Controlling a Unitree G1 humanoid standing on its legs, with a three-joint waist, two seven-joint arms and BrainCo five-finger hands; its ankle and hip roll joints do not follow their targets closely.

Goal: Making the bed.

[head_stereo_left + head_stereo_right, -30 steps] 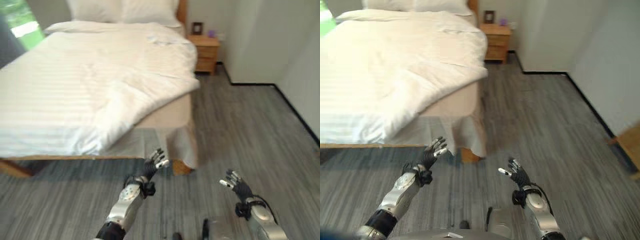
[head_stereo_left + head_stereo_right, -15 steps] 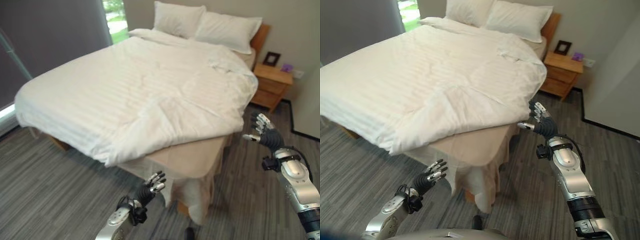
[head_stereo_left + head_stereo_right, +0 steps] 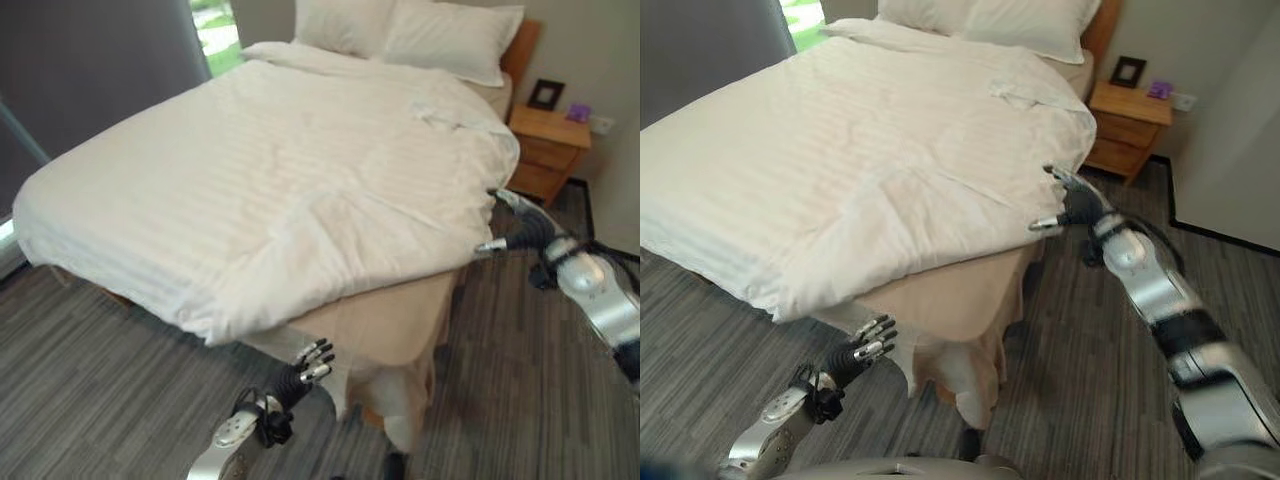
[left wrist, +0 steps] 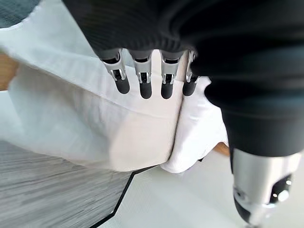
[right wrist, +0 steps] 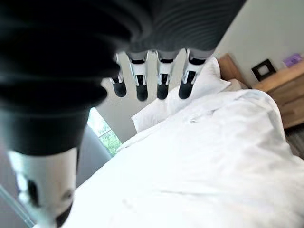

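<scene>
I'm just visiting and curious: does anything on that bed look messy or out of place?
Yes. The duvet sits askew: its near corner is pulled back, baring the mattress, and its surface is rumpled. Both pillows lie neatly at the head.

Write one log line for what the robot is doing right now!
right hand: open, at duvet side edge | left hand: open, low by bed's foot corner | duvet corner: folded back, not straightened

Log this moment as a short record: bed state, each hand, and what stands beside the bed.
duvet: white, lies askew; pulled back at the near corner
mattress: bare beige corner showing at the foot
pillows: two, at the headboard
left hand: low, in front of the bed's near corner, fingers open, holds nothing
right hand: open, at the duvet's edge on the nightstand side; contact unclear
nightstand: wooden, carrying a small frame
floor: grey, striped
</scene>
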